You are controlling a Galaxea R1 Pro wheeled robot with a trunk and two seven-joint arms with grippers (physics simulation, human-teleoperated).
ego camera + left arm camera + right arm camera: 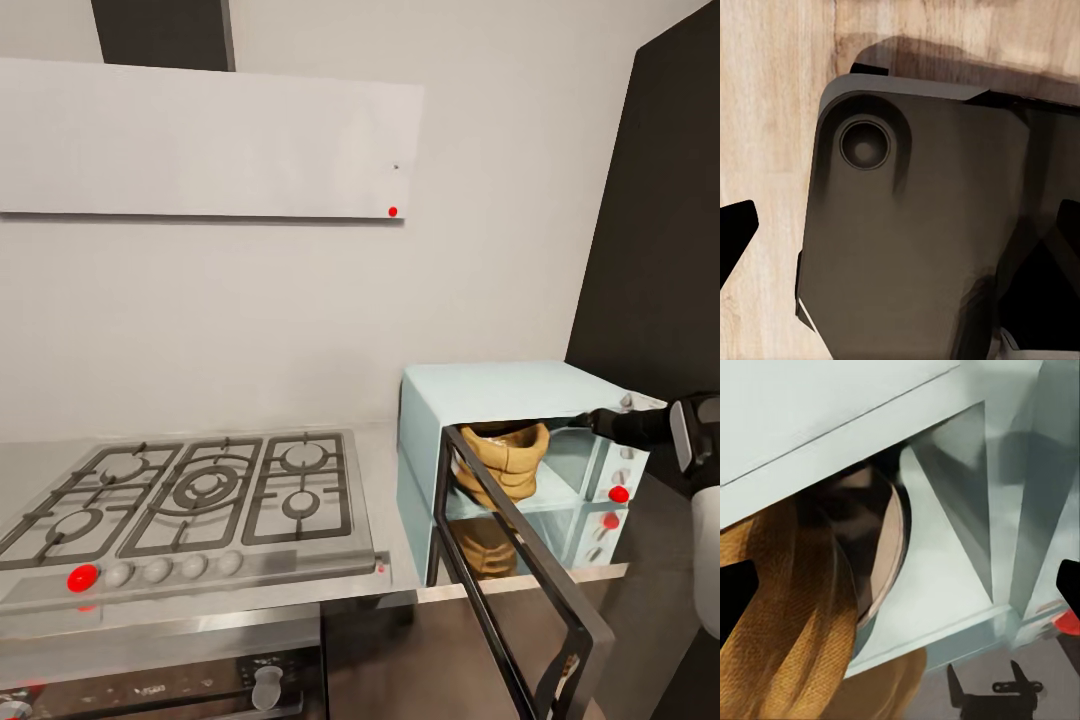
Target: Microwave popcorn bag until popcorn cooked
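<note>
The tan popcorn bag [505, 455] stands upright inside the pale mint-blue microwave [500, 385], whose dark-framed glass door [520, 590] hangs open toward me. The countertop mirrors the bag. My right gripper [603, 423] is at the upper right corner of the microwave's opening, just right of the bag. In the right wrist view the gripper [900, 592] is open, its fingertips [735, 600] spread wide. The bag [780, 615] lies toward one side and is not clamped. My left gripper [900, 240] is open, hanging over my own dark base and the wooden floor [772, 112].
The microwave sits on the grey countertop [388, 480], right of a steel gas hob [190, 500] with a built-in oven [160, 680] below. A white range hood [200, 140] hangs above. A dark tall cabinet [660, 250] closes the right side. A red indicator [618, 493] glows on the microwave panel.
</note>
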